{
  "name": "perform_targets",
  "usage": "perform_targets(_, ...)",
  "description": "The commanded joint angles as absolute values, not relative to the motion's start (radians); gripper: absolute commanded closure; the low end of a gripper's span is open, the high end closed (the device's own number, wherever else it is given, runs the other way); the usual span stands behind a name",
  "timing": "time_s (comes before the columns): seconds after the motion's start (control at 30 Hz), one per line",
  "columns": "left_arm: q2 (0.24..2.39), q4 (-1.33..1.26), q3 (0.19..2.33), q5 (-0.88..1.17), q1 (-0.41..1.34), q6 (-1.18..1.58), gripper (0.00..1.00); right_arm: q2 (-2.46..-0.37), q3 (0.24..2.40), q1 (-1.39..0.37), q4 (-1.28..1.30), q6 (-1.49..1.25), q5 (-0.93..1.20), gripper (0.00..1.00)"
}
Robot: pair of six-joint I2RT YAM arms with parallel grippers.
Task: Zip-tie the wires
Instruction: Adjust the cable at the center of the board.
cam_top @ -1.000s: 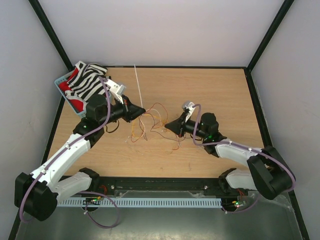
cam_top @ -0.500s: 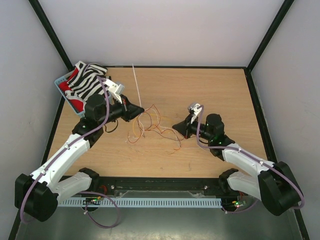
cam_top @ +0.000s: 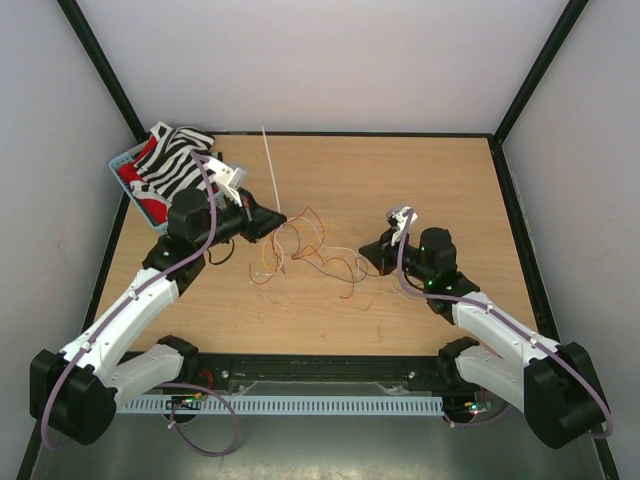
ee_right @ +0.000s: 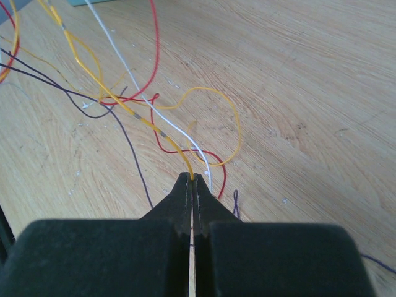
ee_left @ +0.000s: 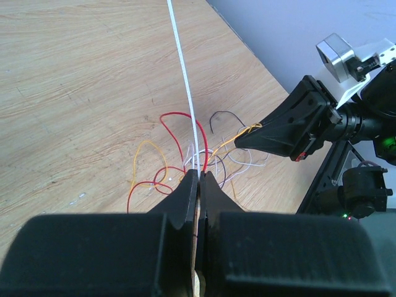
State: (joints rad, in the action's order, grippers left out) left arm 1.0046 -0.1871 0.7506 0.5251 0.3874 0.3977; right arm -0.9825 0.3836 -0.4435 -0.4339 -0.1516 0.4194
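Sprawling multicoloured wires [cam_top: 300, 245], left jaws pinching straight white zip tie [ee_left: 184, 80], right jaws clamping orange wire [ee_right: 148, 124]

Open tabletop [cam_top: 440, 180] far right; wires [cam_top: 310, 250] tangled mid-table, cloth-filled basket [cam_top: 118, 163] at far-left corner.

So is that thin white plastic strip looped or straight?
Straight: the thin white plastic strip runs unbent from the shut left end effector, forming no loop.

Pale wood grain on the table [cam_top: 420, 180], matt and finely scuffed. Over the table's middle, thin wires [cam_top: 305, 248] in glossy coloured plastic coating. Smooth white plastic for the zip tie [ee_left: 182, 62]. Matt black plastic on the left gripper [ee_left: 199, 175] and right gripper [ee_right: 190, 178]. At the table's far-left corner, soft striped cloth [cam_top: 175, 165].
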Motion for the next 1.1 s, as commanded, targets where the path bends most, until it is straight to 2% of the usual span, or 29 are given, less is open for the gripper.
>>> perform_targets(0.0,0.976,-0.195,0.737,0.540,0.378,0.402,1.00,-0.962,0.375,-0.424,-0.385,-0.132,0.381,1.00)
perform_targets(0.33,0.970,-0.195,0.732,0.540,0.366,0.404,1.00,-0.934,0.352,-0.337,-0.348,-0.162,0.368,1.00)
perform_targets(0.6,0.968,-0.195,0.730,0.539,0.365,0.404,1.00,-0.951,0.348,-0.332,-0.347,-0.153,0.389,1.00)
perform_targets(0.9,0.971,-0.195,0.733,0.539,0.364,0.407,1.00,-0.965,0.367,-0.332,-0.357,-0.153,0.492,1.00)
perform_targets(0.93,0.971,-0.195,0.733,0.540,0.365,0.409,1.00,-0.966,0.373,-0.332,-0.358,-0.150,0.528,0.95)
perform_targets(1.0,0.972,-0.195,0.733,0.540,0.364,0.409,1.00,-0.965,0.385,-0.332,-0.363,-0.149,0.591,0.76)
perform_targets(1.07,0.975,-0.195,0.736,0.542,0.364,0.407,1.00,-0.951,0.394,-0.332,-0.372,-0.156,0.632,0.67)
